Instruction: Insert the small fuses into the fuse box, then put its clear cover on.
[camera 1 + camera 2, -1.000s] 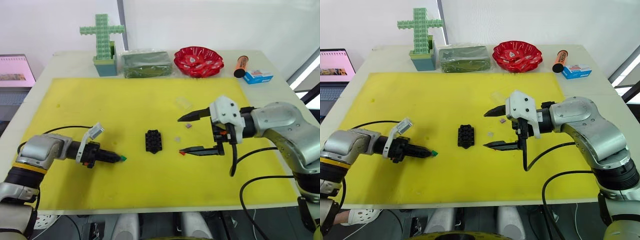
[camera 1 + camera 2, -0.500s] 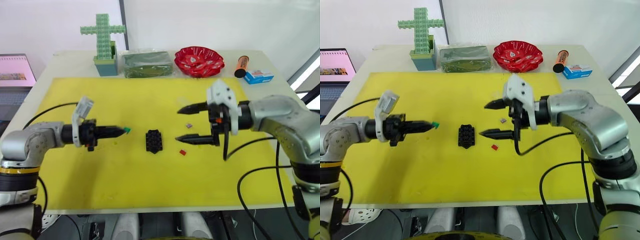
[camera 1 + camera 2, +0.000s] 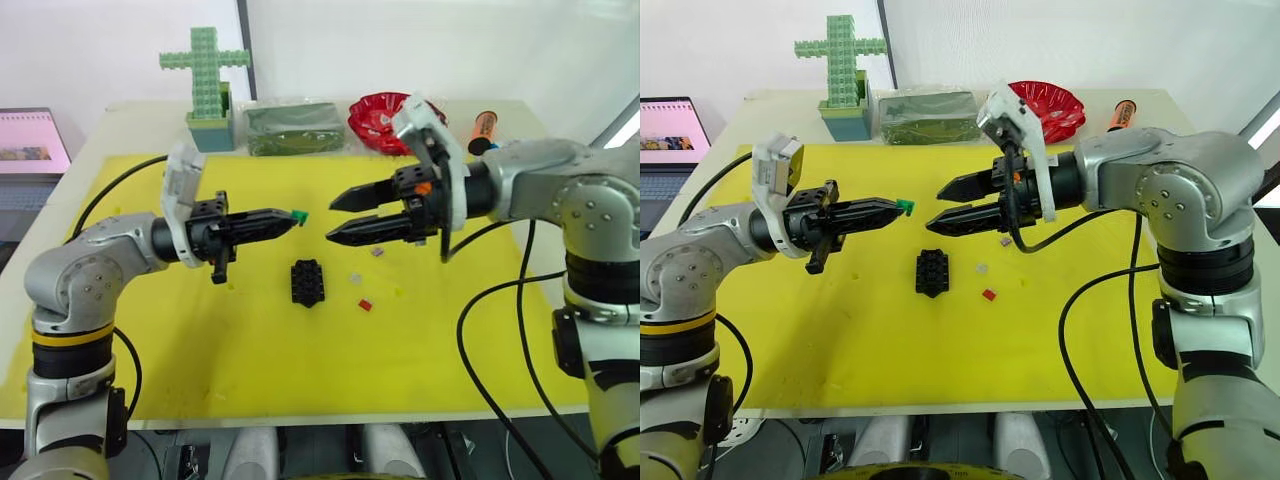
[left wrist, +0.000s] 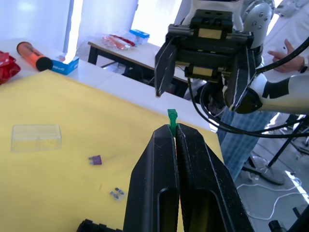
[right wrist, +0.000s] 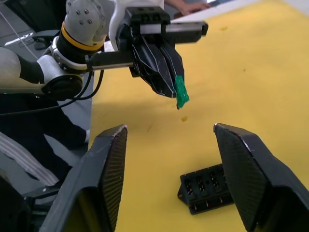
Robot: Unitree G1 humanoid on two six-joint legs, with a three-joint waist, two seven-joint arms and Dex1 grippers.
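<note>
The black fuse box [image 3: 307,282] lies mid-mat on the yellow mat [image 3: 200,340]. My left gripper [image 3: 290,217] hovers above and just left of it, shut on a green fuse [image 3: 297,215] that sticks out of its tips. Facing it from the right, my right gripper [image 3: 334,218] is open and empty, a short gap from the green fuse. To the right of the box, a red fuse [image 3: 365,304], a pale grey fuse [image 3: 354,278] and a purple fuse [image 3: 377,252] rest on the mat. The clear cover [image 4: 36,137] lies on the mat beyond them.
Along the table's back edge stand a green cross of blocks [image 3: 206,80], a clear bag of green stuff [image 3: 293,128], a red bowl [image 3: 385,120], an orange tube [image 3: 482,130] and a blue-white carton [image 3: 515,153]. A laptop [image 3: 30,140] sits far left.
Both arms have risen off the mat and come together above the fuse box. The left gripper carried the green fuse up and to the right. The right gripper swung left, its fingers closer together.
</note>
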